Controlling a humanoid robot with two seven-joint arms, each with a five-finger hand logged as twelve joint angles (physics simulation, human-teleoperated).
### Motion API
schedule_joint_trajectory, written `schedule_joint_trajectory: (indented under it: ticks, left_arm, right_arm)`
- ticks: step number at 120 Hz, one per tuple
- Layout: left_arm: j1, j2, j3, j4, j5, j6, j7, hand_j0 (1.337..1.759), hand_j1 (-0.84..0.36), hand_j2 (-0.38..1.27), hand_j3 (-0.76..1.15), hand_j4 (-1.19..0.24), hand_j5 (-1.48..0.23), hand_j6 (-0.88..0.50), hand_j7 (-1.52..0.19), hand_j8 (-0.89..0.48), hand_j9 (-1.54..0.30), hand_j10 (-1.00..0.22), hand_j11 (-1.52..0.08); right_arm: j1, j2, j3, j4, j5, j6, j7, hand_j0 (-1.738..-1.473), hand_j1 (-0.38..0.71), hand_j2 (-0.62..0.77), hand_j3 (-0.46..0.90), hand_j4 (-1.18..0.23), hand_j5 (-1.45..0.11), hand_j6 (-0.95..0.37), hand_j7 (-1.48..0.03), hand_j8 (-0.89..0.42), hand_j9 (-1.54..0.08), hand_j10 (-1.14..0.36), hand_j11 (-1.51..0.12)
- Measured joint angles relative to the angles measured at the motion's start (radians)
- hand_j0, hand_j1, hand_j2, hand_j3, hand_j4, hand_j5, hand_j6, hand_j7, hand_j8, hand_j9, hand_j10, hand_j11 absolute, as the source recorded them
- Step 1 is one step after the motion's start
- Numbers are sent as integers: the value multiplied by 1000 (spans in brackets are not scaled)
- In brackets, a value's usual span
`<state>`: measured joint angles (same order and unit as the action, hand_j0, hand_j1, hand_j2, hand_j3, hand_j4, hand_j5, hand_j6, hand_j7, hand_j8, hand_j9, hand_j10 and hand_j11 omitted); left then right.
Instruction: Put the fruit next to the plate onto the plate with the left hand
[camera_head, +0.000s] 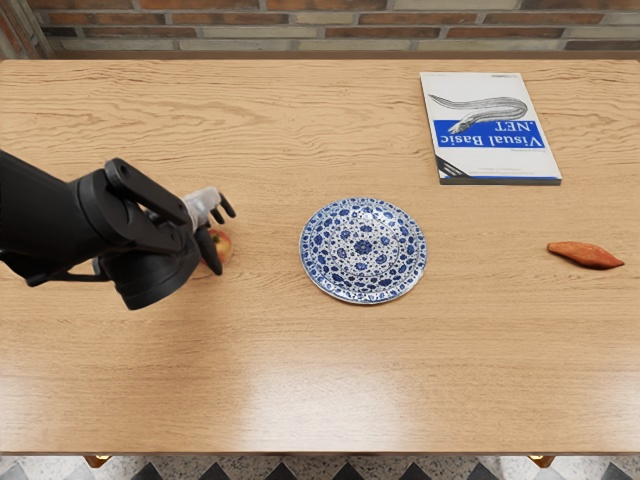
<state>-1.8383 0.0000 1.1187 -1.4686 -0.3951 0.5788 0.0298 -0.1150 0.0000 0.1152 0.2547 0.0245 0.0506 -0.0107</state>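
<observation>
A small red-yellow fruit (223, 245) lies on the table left of the blue-and-white patterned plate (363, 250), about a hand's width from its rim. My left hand (212, 232) reaches in from the left and sits right at the fruit, hiding its left part. The fingers (218, 208) stretch out beyond the fruit's far side and the thumb (212, 256) hangs across its near side. The fingers look spread around the fruit, not closed on it. The fruit still rests on the wood. Nothing lies on the plate.
A book (488, 127) lies at the back right of the table. An orange sweet potato (585, 255) lies at the far right. A brick wall runs behind the table's far edge.
</observation>
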Motion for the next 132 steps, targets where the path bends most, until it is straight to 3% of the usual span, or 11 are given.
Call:
schedule_joint_trajectory:
  ticks: [132]
  left_arm:
    - [39,0,11,47,9,2,-2,1658,-108,96,0,-386,-498,-386,-498,-386,-497,-386,-497]
  right_arm:
    - [0,0,0,0,0,0,0,-1658,-331,-3,0,-15,-20,-15,-20,-15,-20,-15,-20]
